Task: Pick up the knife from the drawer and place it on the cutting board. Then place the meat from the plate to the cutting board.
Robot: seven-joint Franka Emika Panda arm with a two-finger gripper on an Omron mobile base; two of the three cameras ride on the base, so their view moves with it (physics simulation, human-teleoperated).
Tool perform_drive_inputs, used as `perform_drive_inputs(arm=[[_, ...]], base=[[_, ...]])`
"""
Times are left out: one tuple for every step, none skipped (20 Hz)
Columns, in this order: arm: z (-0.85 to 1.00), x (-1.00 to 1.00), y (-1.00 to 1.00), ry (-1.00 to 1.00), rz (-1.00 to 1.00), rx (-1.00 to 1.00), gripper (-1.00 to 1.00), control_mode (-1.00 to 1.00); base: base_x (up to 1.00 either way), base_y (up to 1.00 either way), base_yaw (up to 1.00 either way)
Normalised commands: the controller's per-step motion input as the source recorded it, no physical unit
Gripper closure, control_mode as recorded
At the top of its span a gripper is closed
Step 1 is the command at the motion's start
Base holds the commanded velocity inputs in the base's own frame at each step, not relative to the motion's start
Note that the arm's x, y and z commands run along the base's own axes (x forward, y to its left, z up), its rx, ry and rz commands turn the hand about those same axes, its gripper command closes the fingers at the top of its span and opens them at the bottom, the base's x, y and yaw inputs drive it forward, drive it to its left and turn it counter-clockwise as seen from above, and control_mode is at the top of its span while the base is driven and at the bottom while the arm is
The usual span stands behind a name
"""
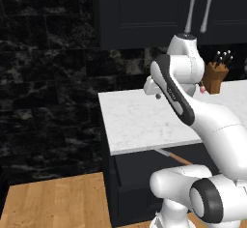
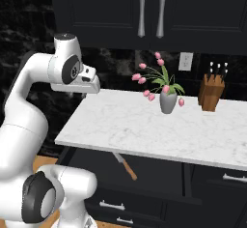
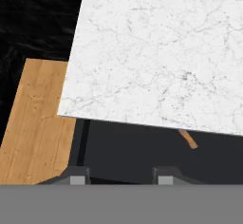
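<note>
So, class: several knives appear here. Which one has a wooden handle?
The knife lying in the open drawer under the counter: orange-brown handle, silver blade. The others stand in the block with black handles.

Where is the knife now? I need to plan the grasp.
The knife lies in the open drawer just under the marble counter's front edge, its handle pointing outward, below and left of the flower vase.

The open drawer [image 2: 144, 174] is overhung by the white marble counter [image 2: 144, 125], so the knife [image 2: 126, 166] is reached only across the drawer's front part. Bare counter is offered at left; a flower vase [image 2: 168, 102] and knife block [image 2: 211, 92] stand toward the right rear.
</note>
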Motion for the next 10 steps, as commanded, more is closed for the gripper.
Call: perform_drive_inputs(arm=[[0.0,-0.03,0.0,0.0,0.0,0.0,-1.0,-1.0],[0.0,-0.13,0.0,0.0,0.0,0.0,-1.0,-1.0],[0.0,-0.24,-0.05,0.0,0.0,0.0,-1.0,-1.0],[0.0,-0.24,-0.16,0.0,0.0,0.0,-1.0,-1.0],[-0.03,-0.24,-0.34,0.04,0.0,0.01,-1.0,-1.0],[-0.06,-0.38,-0.45,0.07,0.0,0.03,-1.0,-1.0],[-0.04,-0.42,-0.54,0.06,0.0,0.05,-1.0,-1.0],[-0.01,-0.41,-0.59,0.05,0.0,0.04,-1.0,-1.0],[0.0,-0.5,-0.65,0.05,0.0,0.04,-1.0,-1.0],[-0.01,-0.51,-0.67,0.04,0.0,0.04,-1.0,-1.0]], base=[[0.0,0.0,0.0],[0.0,0.0,0.0],[0.0,0.0,0.0],[0.0,0.0,0.0],[0.0,0.0,0.0],[0.0,0.0,0.0],[0.0,0.0,0.0],[0.0,0.0,0.0],[0.0,0.0,0.0],[0.0,0.0,0.0]])
